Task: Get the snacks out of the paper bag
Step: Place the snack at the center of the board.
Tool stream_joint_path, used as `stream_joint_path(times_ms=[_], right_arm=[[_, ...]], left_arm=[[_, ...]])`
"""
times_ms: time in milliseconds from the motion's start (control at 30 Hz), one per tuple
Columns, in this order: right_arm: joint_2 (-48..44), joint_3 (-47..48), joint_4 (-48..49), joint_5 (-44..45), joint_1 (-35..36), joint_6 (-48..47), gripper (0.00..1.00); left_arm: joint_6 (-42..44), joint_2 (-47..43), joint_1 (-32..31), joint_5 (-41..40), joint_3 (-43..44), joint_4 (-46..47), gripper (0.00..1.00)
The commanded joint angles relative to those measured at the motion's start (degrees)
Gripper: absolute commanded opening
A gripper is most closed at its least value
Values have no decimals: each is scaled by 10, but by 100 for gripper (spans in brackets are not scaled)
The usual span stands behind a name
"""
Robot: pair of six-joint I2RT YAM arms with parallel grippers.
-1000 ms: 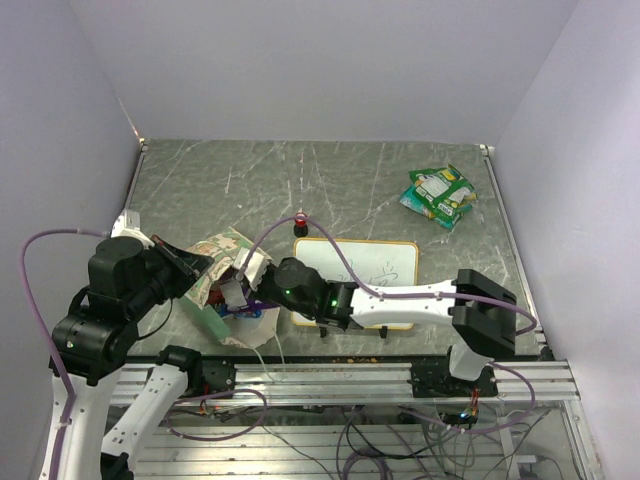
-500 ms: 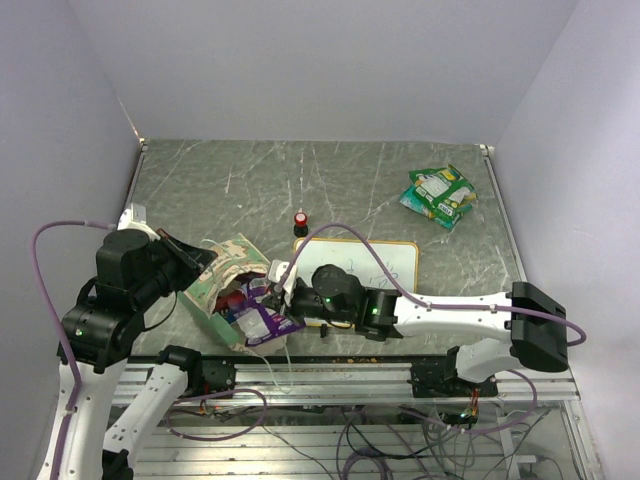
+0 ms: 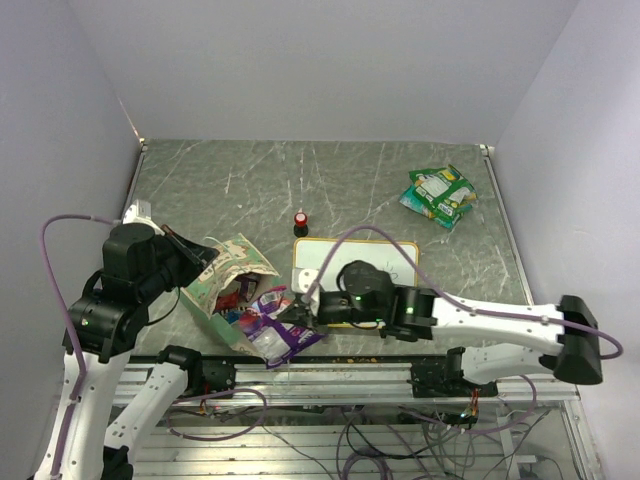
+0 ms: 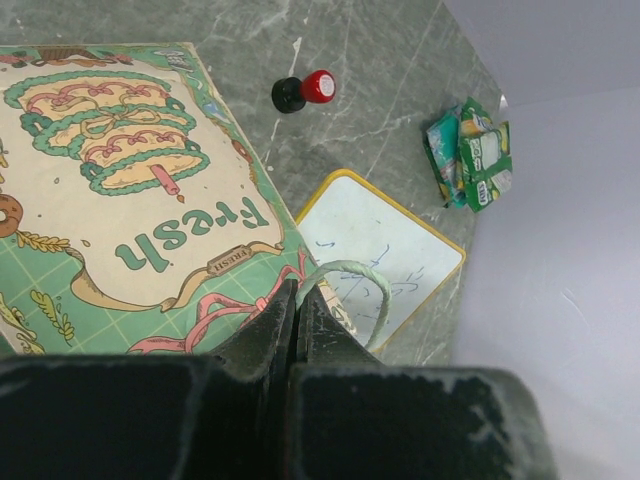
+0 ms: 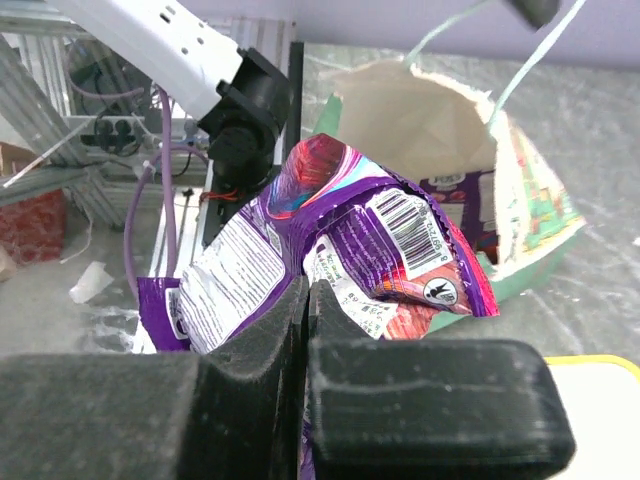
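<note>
The paper bag [image 3: 222, 275] lies tilted at the near left, its mouth facing right. My left gripper [image 4: 297, 291] is shut on the bag's pale string handle [image 4: 372, 285]. In the top view the left gripper [image 3: 205, 266] sits at the bag's left edge. My right gripper [image 5: 307, 292] is shut on purple-and-white snacks [image 5: 345, 235], held just outside the bag's mouth [image 5: 420, 115]. From above, the right gripper [image 3: 301, 313] holds them [image 3: 276, 336] near the table's front edge. More packets [image 3: 237, 296] show inside the bag. Green snacks [image 3: 439, 195] lie at the far right.
A wood-framed whiteboard [image 3: 385, 260] lies under my right arm, right of the bag. A small red-topped black knob [image 3: 301, 221] stands just behind it. The metal front rail [image 3: 400, 378] runs close below the held packets. Walls close in the table on three sides.
My right gripper has drawn back to the right, out of the bag's mouth, bringing the purple-and-white packets with it. The left gripper has kept its hold on the bag.
</note>
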Motion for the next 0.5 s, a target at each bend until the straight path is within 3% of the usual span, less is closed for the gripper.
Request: stream_joint_path(times_ms=[0,167,333,400,467], right_arm=[[-70,47,-93,6,0,-48,0],[-120,94,-157,108,0,-105,0],[-123,75,-68,347,-16,-151,0],[-97,71,-18,374,-71,-157,0],[-57,89,-4,326,-177,-115,0]], left_arm=[[3,3,-2,-31,13,-17,7],[-7,-8,-2,-41,0,-23,7],[-10,-12,-2,-39,0,-31,7],[-8,-12,-2,-40,4,-38,7],[-8,-12,-2,-39,7,-44,7]])
